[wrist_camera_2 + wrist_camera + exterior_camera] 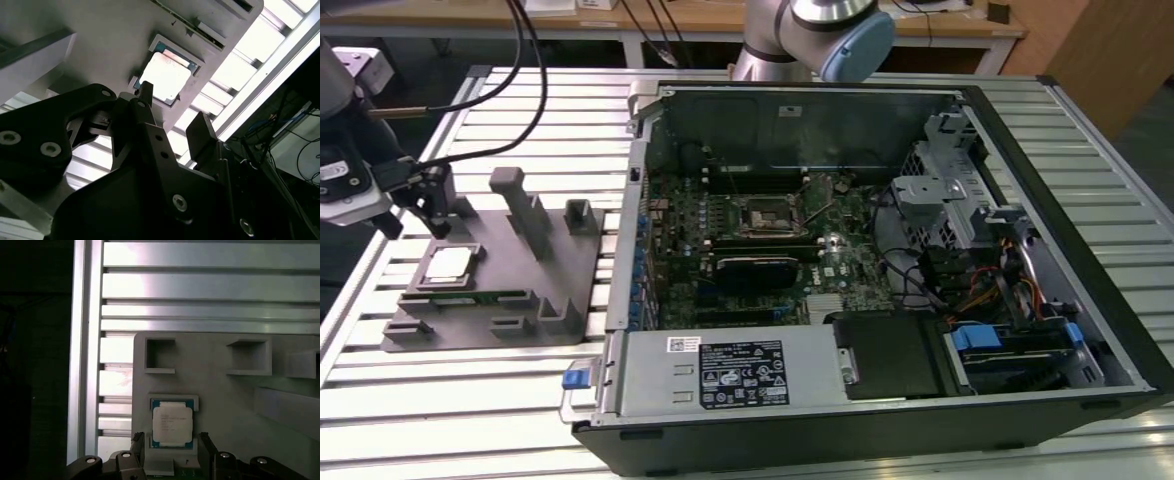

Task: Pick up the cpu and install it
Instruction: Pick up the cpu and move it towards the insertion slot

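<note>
Exterior view: the gripper (420,228) hangs at the exterior view's left over the slatted table (480,400), its two dark fingers (443,212) spread apart and pointing down with nothing between them. The cpu (450,265) lies flat, pale metal top up, in a square recess of the grey tray (507,262), just below the fingertips and slightly toward the exterior view's right; a gap shows between tips and chip. The open computer case (720,440) lies beside the tray at the exterior view's right, with the black-framed motherboard socket (767,213) near the middle of the board, well apart from the chip. The arm (814,30) rises behind the case. Second wrist view: looking along the gripper (172,112), the fingers (202,132) stand wide, and the cpu (165,75) sits in its tray (110,40) pocket beyond them, bright with glare; pale table slats (240,50) lie past the tray edge. First wrist view: the cpu (172,422) rests square in its pocket, green border showing around the silver lid. The gripper (171,440) fingers (138,442) flank the chip's near edge, one on either side, gripping nothing. The tray (225,405) lies on the slats (200,290).
</note>
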